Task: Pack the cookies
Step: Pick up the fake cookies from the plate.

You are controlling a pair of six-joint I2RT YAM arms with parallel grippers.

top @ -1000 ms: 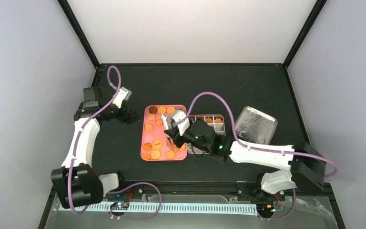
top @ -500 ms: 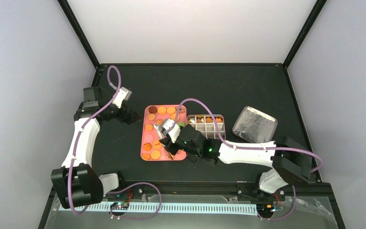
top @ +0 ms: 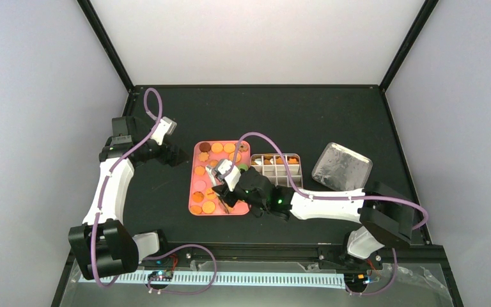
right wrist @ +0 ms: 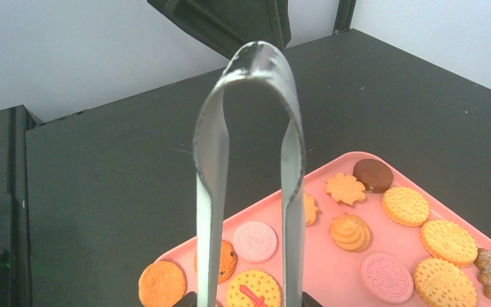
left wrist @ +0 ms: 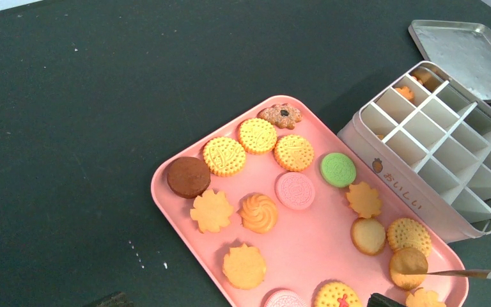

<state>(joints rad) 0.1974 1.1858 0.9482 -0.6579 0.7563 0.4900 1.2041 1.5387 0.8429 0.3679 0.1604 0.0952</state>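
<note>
The cookies [left wrist: 259, 213] lie spread over a pink tray [left wrist: 307, 249] on the table [left wrist: 70, 128], with a few more in the divided tin [left wrist: 393, 171] just beside it. The right fingers [top: 222, 192] hang over the tray's near end and seem to pinch metal tongs [right wrist: 209, 192], though the wrist view barely shows them. One tong tip meets a tan cookie's edge. The left fingers [top: 180, 155] stand spread beside the tray's far left corner, clear of every cookie.

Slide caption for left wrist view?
Assorted round and flower-shaped cookies on a pink rectangular tray beside a white gridded tin, its metal lid off.
</note>
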